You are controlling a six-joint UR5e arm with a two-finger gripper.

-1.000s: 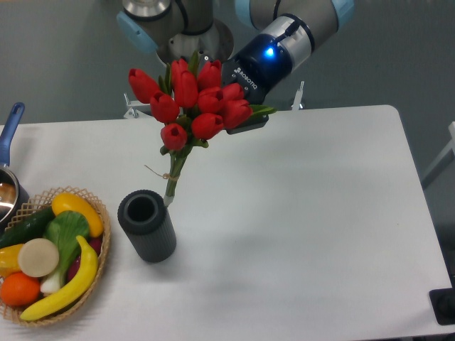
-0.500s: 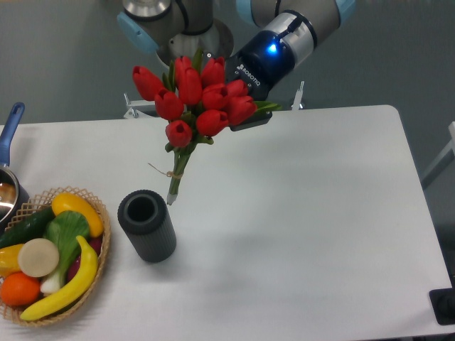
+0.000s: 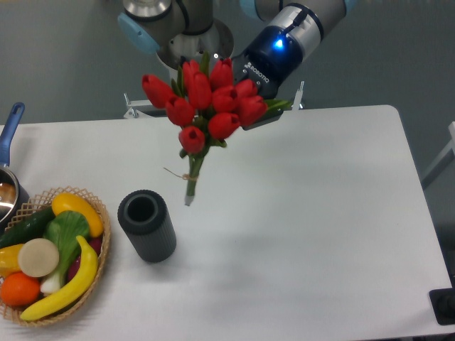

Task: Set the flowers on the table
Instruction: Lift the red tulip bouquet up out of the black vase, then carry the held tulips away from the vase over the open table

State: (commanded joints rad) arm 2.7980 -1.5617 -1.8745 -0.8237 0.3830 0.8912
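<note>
At the upper centre of the frame the gripper (image 3: pixel 257 117) is clamped on the flowers (image 3: pixel 206 106), its fingers mostly hidden behind the red heads, so the exact grip point cannot be made out, though the bunch hangs from nothing else. The flowers are in the air: heads bunched at the top, green stems running down and slightly left, their cut ends clear of the dark grey vase (image 3: pixel 146 226) and hanging above and just to the right of its open mouth. A wisp of twine shows partway down the stems. Holding the bunch near the heads lets the stems dangle free, which suits lifting them straight out of a narrow vase. The table (image 3: pixel 320 213) spreads white and bare to the right and below the bunch, so that is the likely place to lay them. The task looks about halfway along: the flowers are out of the vase but not yet set down. The next move calls for carrying them sideways away from the vase and lowering them with the stems tipped toward flat. At the lower left a basket (image 3: pixel 99 266) of fruit and vegetables sits near the vase, and a pot (image 3: pixel 8 192) peeks in at the left edge; both are well apart from the bunch.
</note>
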